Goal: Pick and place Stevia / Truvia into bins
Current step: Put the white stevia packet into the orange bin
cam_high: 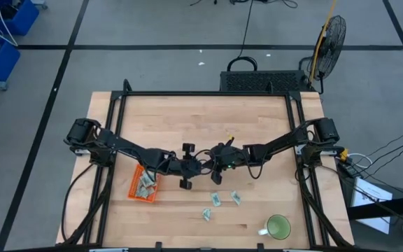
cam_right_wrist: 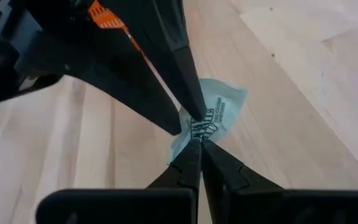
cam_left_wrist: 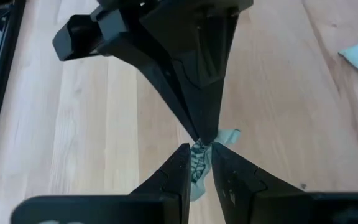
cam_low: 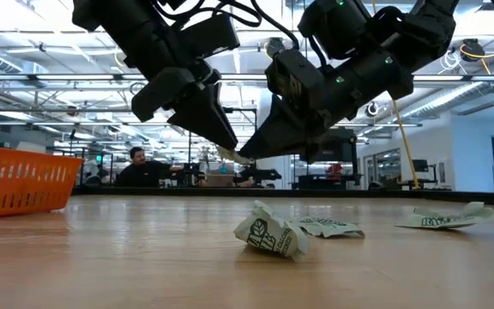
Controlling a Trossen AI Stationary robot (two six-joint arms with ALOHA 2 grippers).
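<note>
Inside orange tray (cam_high: 136, 190) lie several packets (cam_high: 146, 183).

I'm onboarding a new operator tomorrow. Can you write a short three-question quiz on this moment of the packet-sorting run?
1. True or false: both end effectors grip the same packet above the table.
2. Where is the orange tray? A) under the left arm, packets inside B) beside the green mug, empty
3. Fill in: loose packets lie on the ___ between tray and mug.

Key
1. False: only the right end effector pinches the held packet, in mid-air.
2. A
3. Table
</note>
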